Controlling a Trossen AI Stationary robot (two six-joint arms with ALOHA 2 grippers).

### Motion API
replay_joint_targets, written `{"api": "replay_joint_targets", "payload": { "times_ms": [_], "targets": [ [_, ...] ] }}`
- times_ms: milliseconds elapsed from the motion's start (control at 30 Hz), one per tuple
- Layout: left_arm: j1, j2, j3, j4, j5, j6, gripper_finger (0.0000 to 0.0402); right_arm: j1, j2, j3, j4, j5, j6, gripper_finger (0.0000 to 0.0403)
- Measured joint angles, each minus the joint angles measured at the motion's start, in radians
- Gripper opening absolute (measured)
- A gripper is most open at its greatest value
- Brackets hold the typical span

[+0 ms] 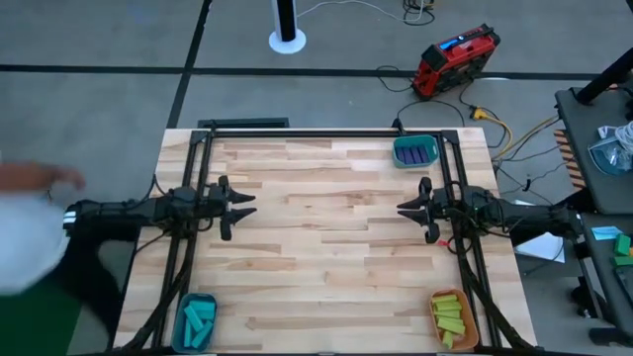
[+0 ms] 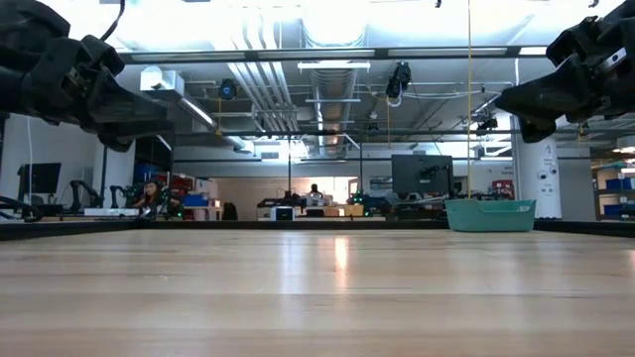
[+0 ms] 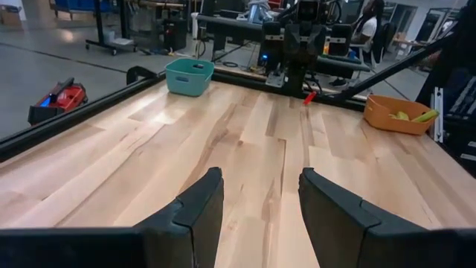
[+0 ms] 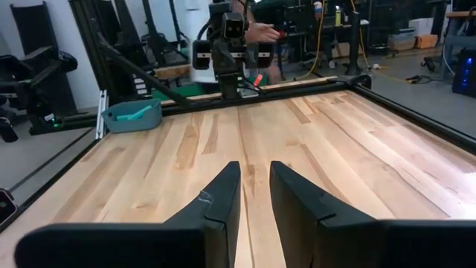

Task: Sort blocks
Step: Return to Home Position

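Purple blocks [image 1: 417, 154] lie in a teal bowl [image 1: 398, 146] at the table's far right. Cyan blocks [image 1: 198, 318] fill a teal bowl [image 1: 184, 307] at the near left. Yellow-green blocks [image 1: 450, 314] sit in an orange bowl [image 1: 435, 300] at the near right. My left gripper [image 1: 252, 205] hovers open over the table's left half, fingers [image 3: 201, 205] pointing right. My right gripper [image 1: 401, 208] faces it from the right half, open by a narrow gap [image 4: 255, 193]. Both hang above the wood and hold nothing.
Bare wood lies between the two grippers. A black frame [image 1: 326, 132] runs along the far edge and down both sides. A person [image 1: 30, 222] stands just off the table's left edge. A red device [image 1: 453, 59] and cables lie on the floor beyond.
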Motion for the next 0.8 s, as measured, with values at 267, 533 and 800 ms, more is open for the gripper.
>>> {"api": "replay_joint_targets", "payload": {
  "times_ms": [267,533,800],
  "targets": [
    [0.000,0.013,0.000,0.000,0.000,0.000,0.0154,0.000,0.000,0.000,0.000,0.000,0.000,0.0061],
    [0.000,0.021,0.000,0.000,0.000,0.000,0.0154,0.000,0.000,0.000,0.000,0.000,0.000,0.0078],
    [0.000,0.021,0.000,0.000,0.000,0.000,0.0154,0.000,0.000,0.000,-0.001,0.000,0.000,0.0092]
  ]
}}
